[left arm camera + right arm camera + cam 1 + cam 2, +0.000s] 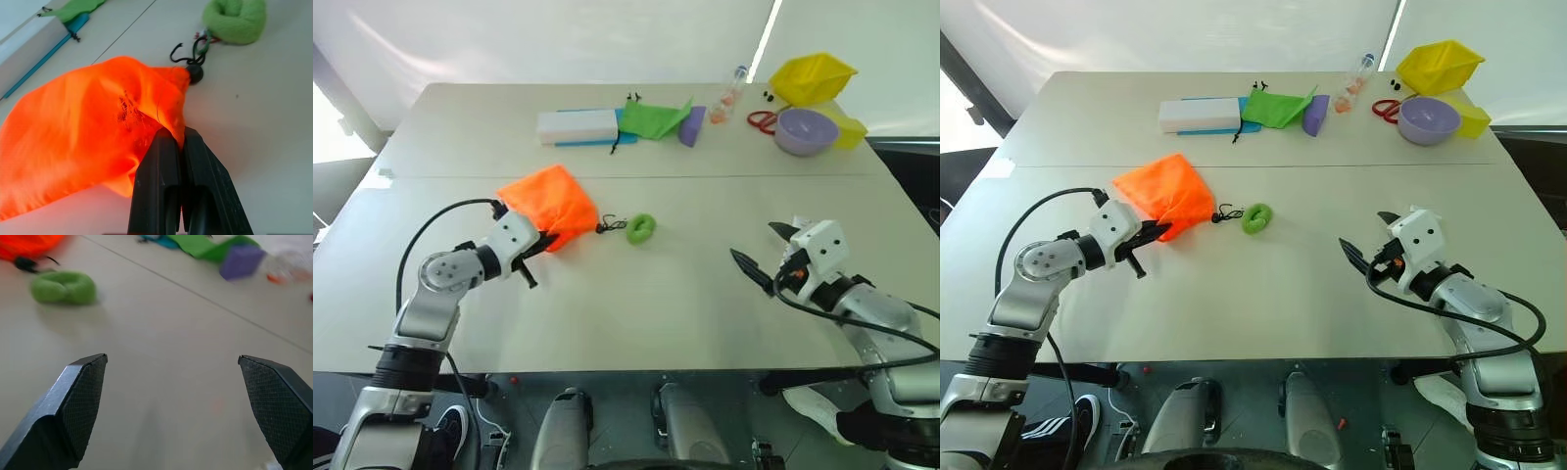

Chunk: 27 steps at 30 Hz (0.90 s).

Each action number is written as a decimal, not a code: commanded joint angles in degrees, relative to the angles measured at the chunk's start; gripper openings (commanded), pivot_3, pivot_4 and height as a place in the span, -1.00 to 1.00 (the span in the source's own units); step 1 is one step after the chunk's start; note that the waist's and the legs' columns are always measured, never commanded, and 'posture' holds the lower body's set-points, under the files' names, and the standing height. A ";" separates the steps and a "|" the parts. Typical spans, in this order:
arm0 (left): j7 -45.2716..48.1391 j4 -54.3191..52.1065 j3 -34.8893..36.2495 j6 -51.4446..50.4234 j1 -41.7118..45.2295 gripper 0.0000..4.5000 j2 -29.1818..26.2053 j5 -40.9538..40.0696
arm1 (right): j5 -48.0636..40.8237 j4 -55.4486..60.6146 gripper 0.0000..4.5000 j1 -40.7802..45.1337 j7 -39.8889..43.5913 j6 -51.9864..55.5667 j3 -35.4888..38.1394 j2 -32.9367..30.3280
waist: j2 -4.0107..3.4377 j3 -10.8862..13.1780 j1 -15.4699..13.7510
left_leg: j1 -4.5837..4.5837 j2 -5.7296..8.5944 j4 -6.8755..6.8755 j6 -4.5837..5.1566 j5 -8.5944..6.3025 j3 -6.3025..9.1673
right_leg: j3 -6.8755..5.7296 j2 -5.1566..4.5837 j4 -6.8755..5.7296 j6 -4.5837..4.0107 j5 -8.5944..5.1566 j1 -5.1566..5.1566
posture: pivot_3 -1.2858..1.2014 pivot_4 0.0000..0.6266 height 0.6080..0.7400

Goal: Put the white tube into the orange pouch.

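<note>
Left hand [536, 247] pinching a fold of the orange pouch [551, 204], which bulges just beyond its fingertips on the surface [685, 294]. Right hand [771, 255] spread, empty, well apart. The white tube is partly hidden behind the right hand, not yet inside.

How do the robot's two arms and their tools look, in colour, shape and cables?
Both arms are silver-grey metal with black joints and white wrist housings. A black cable loops along each. The left tool and the right tool each have two black pointed fingers with cross-hatched pads.
</note>
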State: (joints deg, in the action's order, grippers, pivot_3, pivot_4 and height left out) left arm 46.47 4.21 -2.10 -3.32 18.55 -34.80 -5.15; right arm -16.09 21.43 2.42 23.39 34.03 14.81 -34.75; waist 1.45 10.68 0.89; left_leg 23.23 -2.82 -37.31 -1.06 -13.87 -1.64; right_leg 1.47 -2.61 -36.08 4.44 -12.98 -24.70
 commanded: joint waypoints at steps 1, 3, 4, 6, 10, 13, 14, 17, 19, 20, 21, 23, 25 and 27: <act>0.43 -1.40 -0.17 0.56 0.23 -0.96 0.57 -0.85 | 1.18 7.22 1.00 3.51 -9.12 14.46 2.27 1.54 | 0.00 0.00 -0.02 | 0.01 0.00 0.01 0.00 0.00 0.00 | 0.00 0.00 -0.01 -0.02 0.01 -0.03 | 0.03 -0.52 1.00; 0.33 -1.15 -0.35 0.70 0.49 -0.96 1.01 -0.63 | 2.68 8.89 1.00 4.73 -13.54 20.80 2.28 3.30 | -0.01 0.00 -0.11 | 0.01 -0.01 0.01 0.00 0.00 0.03 | 0.00 0.03 -0.01 -0.04 0.02 -0.03 | 0.03 -0.52 1.00; 0.19 -1.05 -0.38 0.77 0.60 -0.96 1.18 -0.54 | 2.88 9.48 1.00 5.18 -15.00 23.01 2.60 4.33 | 0.00 -0.01 -0.14 | 0.01 -0.01 0.02 0.00 0.00 0.03 | 0.00 0.03 0.00 -0.04 0.02 -0.03 | 0.03 -0.52 1.00; 0.21 -0.94 -0.41 1.10 0.77 -0.96 1.41 -0.44 | 3.66 10.06 1.00 5.83 -17.71 26.30 3.66 6.50 | 0.00 -0.01 -0.16 | 0.07 -0.01 0.02 0.00 0.00 0.04 | -0.01 0.02 0.03 -0.04 0.02 -0.07 | 0.03 -0.52 1.00; 0.28 -0.95 -0.23 1.57 0.88 -0.96 1.18 -0.45 | 5.12 10.62 1.00 4.80 -21.13 30.29 4.83 9.95 | -0.01 0.00 -0.24 | 0.17 0.03 0.04 0.00 0.00 0.01 | 0.00 -0.04 0.10 -0.01 0.00 -0.12 | 0.03 -0.52 1.00; 0.26 -0.99 -0.14 1.42 0.94 -0.96 1.20 -0.61 | 5.98 8.56 1.00 4.53 -22.66 30.06 5.80 11.86 | -0.01 0.00 -0.15 | 0.18 0.04 0.03 0.00 0.00 -0.01 | 0.00 -0.04 0.11 0.02 -0.01 -0.12 | 0.03 -0.52 1.00; 0.20 -1.12 -0.15 1.35 0.87 -0.96 1.22 -0.59 | 6.20 7.84 1.00 4.65 -23.28 29.71 5.99 12.80 | -0.01 0.00 -0.14 | 0.17 0.04 0.03 0.00 0.00 0.00 | 0.00 -0.03 0.11 0.02 0.00 -0.12 | 0.03 -0.52 1.00; 0.35 -1.83 -0.20 1.15 0.39 -0.96 1.14 -0.73 | 5.31 6.66 1.00 6.06 -24.28 30.21 7.84 16.61 | -0.01 0.00 0.06 | 0.12 0.01 0.04 0.00 0.00 0.02 | 0.00 0.03 0.05 0.01 0.00 -0.12 | 0.03 -0.52 1.00; 0.20 -1.94 -0.21 1.32 0.32 -0.96 1.01 -0.46 | 4.59 6.24 1.00 6.85 -24.27 30.65 9.08 18.47 | -0.01 0.00 0.15 | 0.11 0.00 0.04 0.00 0.00 0.03 | 0.00 0.04 0.01 0.01 0.00 -0.13 | 0.03 -0.52 1.00; 0.18 -1.98 -0.13 1.30 0.30 -0.96 0.99 -0.51 | 4.14 5.97 1.00 7.30 -24.31 30.87 9.91 19.59 | -0.01 0.00 0.15 | 0.10 -0.01 0.04 0.00 0.00 0.04 | 0.00 0.05 0.01 0.01 0.00 -0.12 | 0.03 -0.52 1.00; 0.18 -2.02 -0.07 1.27 0.29 -0.96 0.99 -0.58 | 3.83 5.79 1.00 7.61 -24.35 31.05 10.50 20.35 | -0.01 0.00 0.14 | 0.10 -0.01 0.04 0.00 0.00 0.04 | 0.00 0.04 0.01 0.00 0.00 -0.12 | 0.03 -0.52 1.00; 0.01 -2.01 0.00 1.32 0.23 -0.99 0.92 -0.45 | 3.90 4.76 0.89 8.09 -23.82 29.68 10.51 20.33 | -0.02 0.00 0.12 | 0.11 0.00 0.04 0.00 0.00 0.03 | 0.00 0.04 0.01 0.01 0.00 -0.12 | 0.03 -0.52 1.00; 0.01 -2.00 -0.01 1.45 0.09 -1.00 0.79 -0.35 | 4.17 3.57 0.59 8.37 -23.54 28.58 10.52 19.83 | -0.02 0.00 0.11 | 0.12 0.00 0.04 0.00 0.00 0.02 | 0.00 0.02 0.04 0.01 0.00 -0.12 | 0.03 -0.52 1.00; 0.12 -2.05 0.00 1.50 -0.02 -1.00 0.62 -0.34 | 3.51 2.95 0.17 8.60 -23.13 28.71 11.06 20.06 | -0.02 0.00 0.09 | 0.14 0.00 0.04 0.00 0.00 0.01 | 0.00 0.02 0.06 0.01 0.00 -0.12 | 0.03 -0.52 1.00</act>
State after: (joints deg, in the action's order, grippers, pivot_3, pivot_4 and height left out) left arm 46.69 4.24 -3.03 -2.95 18.43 -33.59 -5.22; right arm -12.00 24.23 10.26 -0.10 63.49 24.26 -14.34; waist 1.44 10.68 0.98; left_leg 23.37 -2.81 -37.26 -1.05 -13.87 -1.63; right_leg 1.47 -2.59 -36.01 4.46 -12.99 -24.83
